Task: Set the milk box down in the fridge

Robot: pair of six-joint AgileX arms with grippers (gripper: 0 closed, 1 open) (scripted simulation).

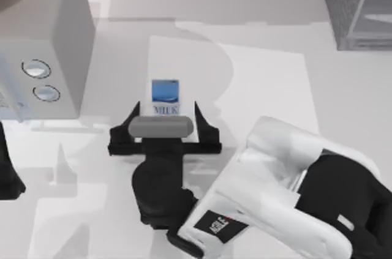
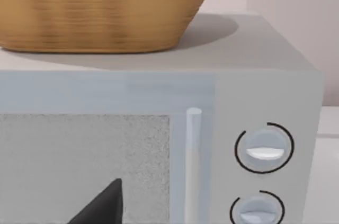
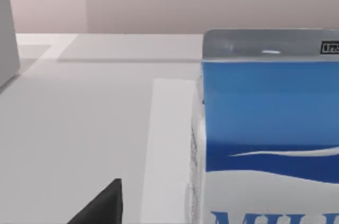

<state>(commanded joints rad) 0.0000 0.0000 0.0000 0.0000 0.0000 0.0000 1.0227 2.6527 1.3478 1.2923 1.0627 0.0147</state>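
Straddling milk box [image 1: 165, 97], right gripper [image 1: 165, 125] fingers spread, untouching; table [image 1: 269, 87] bare beyond.

The right arm [image 1: 288, 191] is chunky glossy white shells over black segments, with a little black AgileX label. Its gripper [image 1: 165, 125] has pointy matte black fingers and a rounded grey bar across the top.

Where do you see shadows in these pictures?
Top view: big soft grey shadows lie across the table around the milk box and the right gripper. Left wrist view: the basket casts a shadow on the grey box with dials. Right wrist view: evenly lit.
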